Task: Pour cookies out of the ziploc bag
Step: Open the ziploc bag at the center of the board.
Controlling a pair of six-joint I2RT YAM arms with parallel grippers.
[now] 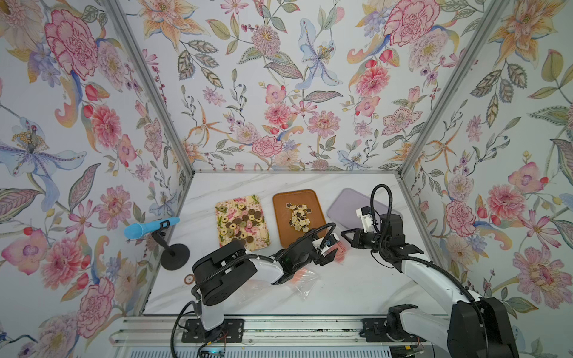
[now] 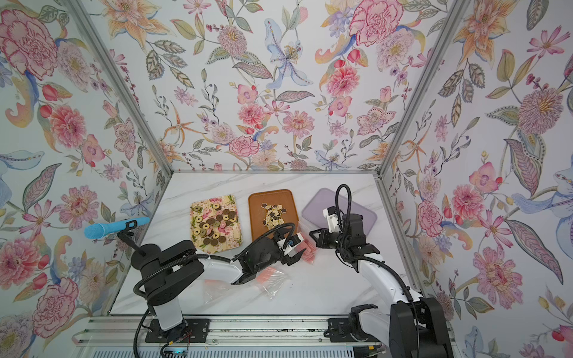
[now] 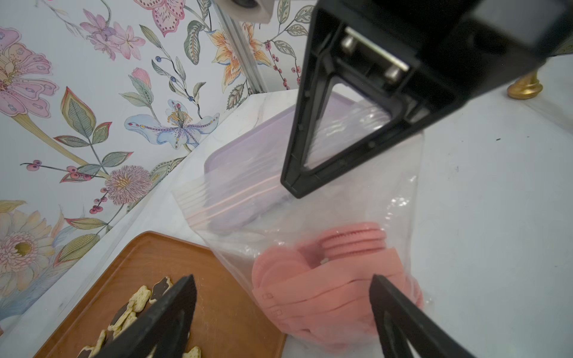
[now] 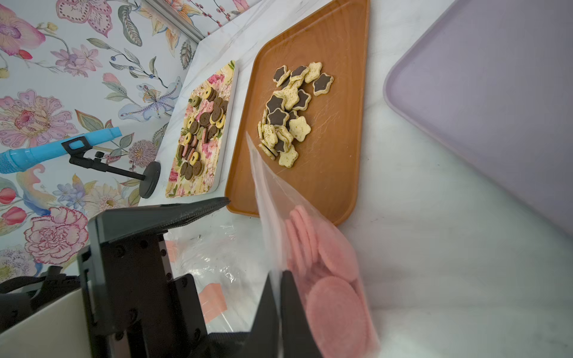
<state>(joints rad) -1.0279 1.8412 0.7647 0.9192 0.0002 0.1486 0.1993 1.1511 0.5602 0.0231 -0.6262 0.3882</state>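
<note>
A clear ziploc bag (image 3: 310, 210) with a pink zip strip hangs between my two grippers, above the table by the brown tray's near right corner. Plain pink disc cookies (image 3: 325, 279) are bunched in its lower end, also visible in both top views (image 1: 341, 252) (image 2: 308, 251). My right gripper (image 4: 276, 276) is shut on the bag's film beside the pink cookies (image 4: 328, 279). My left gripper (image 3: 282, 279) is open, its two fingers wide apart on either side of the cookie-filled end. In a top view the left gripper (image 1: 330, 252) sits just left of the right gripper (image 1: 344, 232).
A floral tray (image 1: 259, 201) holds ring cookies and a brown tray (image 1: 280, 204) holds star cookies. A purple tray (image 1: 344, 201) lies at the back right, behind my right arm. Crumpled clear bags (image 1: 302, 280) lie under my left forearm. A blue microphone on a stand (image 1: 152, 226) is at the left wall.
</note>
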